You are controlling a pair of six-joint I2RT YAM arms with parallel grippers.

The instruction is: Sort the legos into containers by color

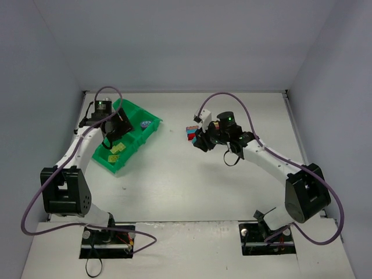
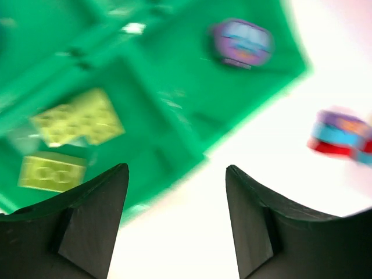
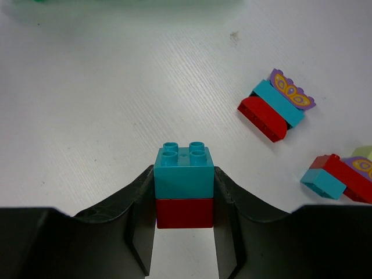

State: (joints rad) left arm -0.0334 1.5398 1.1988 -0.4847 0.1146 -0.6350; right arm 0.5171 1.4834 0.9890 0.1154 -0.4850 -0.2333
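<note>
The green tray sits at the back left. In the left wrist view the tray holds two yellow-green legos in one compartment and a purple piece in another. My left gripper is open and empty, hovering over the tray's edge. My right gripper is shut on a cyan brick stacked on a red brick, held above the table near mid-table.
A red, cyan and purple stack lies on the table ahead and to the left of my right gripper. Another cluster of red, cyan and purple bricks lies at the right edge of the right wrist view. The loose stack also shows blurred in the left wrist view.
</note>
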